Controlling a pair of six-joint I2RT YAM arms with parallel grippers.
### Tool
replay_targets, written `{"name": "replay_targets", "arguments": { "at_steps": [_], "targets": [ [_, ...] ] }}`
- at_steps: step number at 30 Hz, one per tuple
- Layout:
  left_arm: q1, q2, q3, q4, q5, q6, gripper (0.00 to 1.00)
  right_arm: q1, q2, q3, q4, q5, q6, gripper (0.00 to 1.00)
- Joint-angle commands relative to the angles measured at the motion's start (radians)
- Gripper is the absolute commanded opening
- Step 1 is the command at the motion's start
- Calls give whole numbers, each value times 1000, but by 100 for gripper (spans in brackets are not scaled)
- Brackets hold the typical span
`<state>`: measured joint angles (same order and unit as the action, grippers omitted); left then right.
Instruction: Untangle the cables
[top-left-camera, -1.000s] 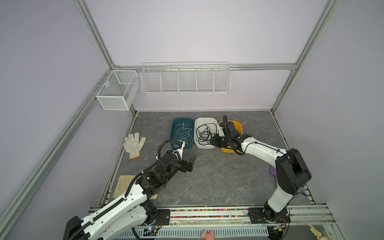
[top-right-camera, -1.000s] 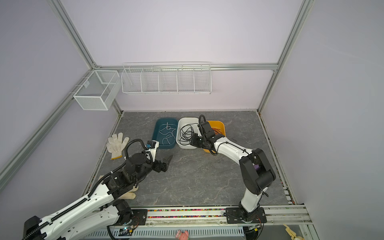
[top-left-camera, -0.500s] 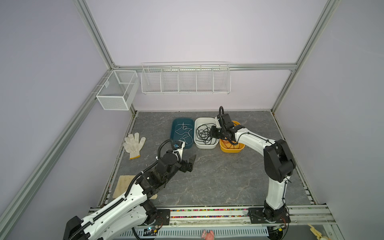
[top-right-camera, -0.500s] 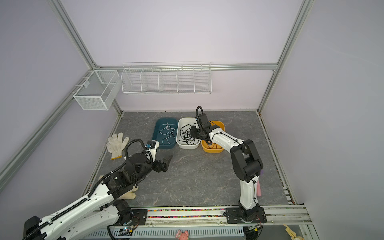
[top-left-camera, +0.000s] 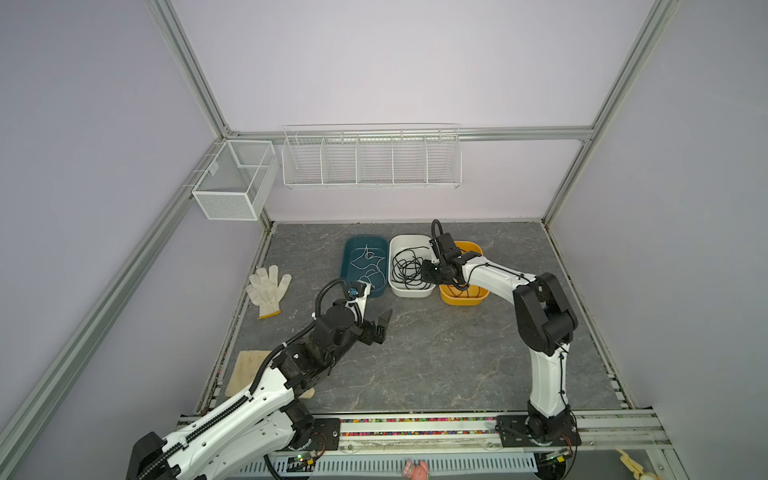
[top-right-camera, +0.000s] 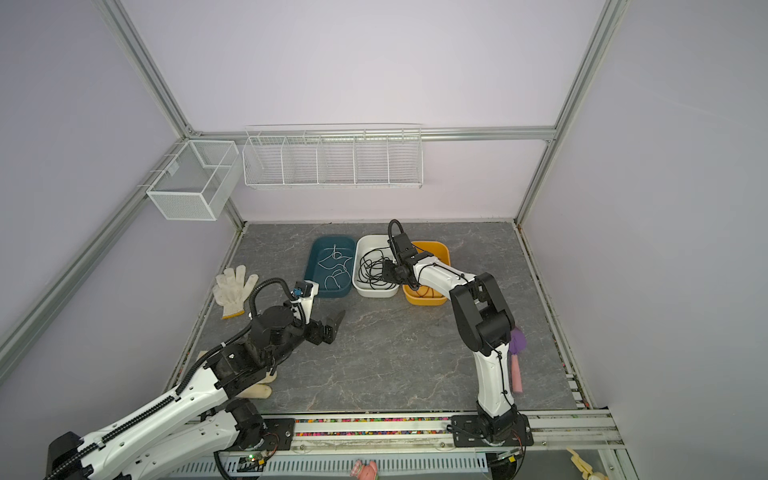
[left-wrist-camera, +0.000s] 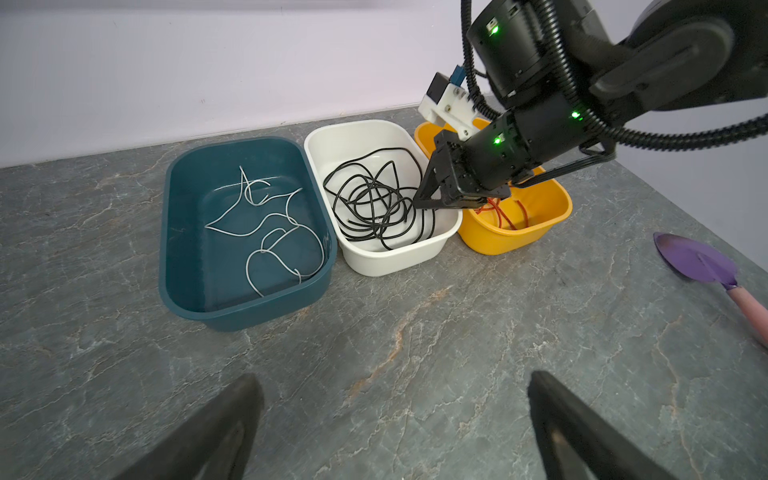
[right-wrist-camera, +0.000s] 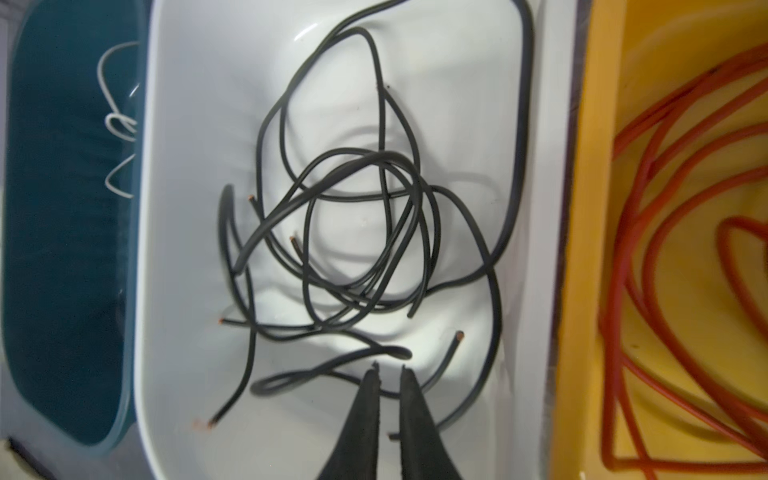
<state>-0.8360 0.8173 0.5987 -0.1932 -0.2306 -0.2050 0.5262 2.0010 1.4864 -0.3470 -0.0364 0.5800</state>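
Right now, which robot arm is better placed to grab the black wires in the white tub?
The right one. The right gripper hangs just above the black cables in the white tub, jaws slightly apart. The left gripper is open over the table, short of that tub.

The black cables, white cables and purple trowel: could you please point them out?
black cables (left-wrist-camera: 376, 201), left wrist view, middle of the tangle
white cables (left-wrist-camera: 272, 216), left wrist view, central strand
purple trowel (left-wrist-camera: 694, 259), left wrist view, blade

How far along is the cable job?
Done: thin white cables in the teal plastic tub, black cables in the white tub, red-orange cables in the yellow tub. In hand: nothing; the right hand hangs slightly parted over the black ones. Left: they overlap, tangled.
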Motion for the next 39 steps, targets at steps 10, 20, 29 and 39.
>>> {"name": "replay_targets", "arguments": {
  "at_steps": [10,20,29,39],
  "targets": [
    [11,37,2,2,-29,-3,99,2,-350,-56,-64,25,-85,69],
    [48,183,51,100,146,211,99,-7,-765,-233,-203,185,-231,91],
    [91,298,101,323,60,300,99,-18,-1092,-405,-257,642,-289,89],
    [355,376,46,438,-191,84,99,-62,-1270,-883,215,1083,-411,89]
  ]
}}
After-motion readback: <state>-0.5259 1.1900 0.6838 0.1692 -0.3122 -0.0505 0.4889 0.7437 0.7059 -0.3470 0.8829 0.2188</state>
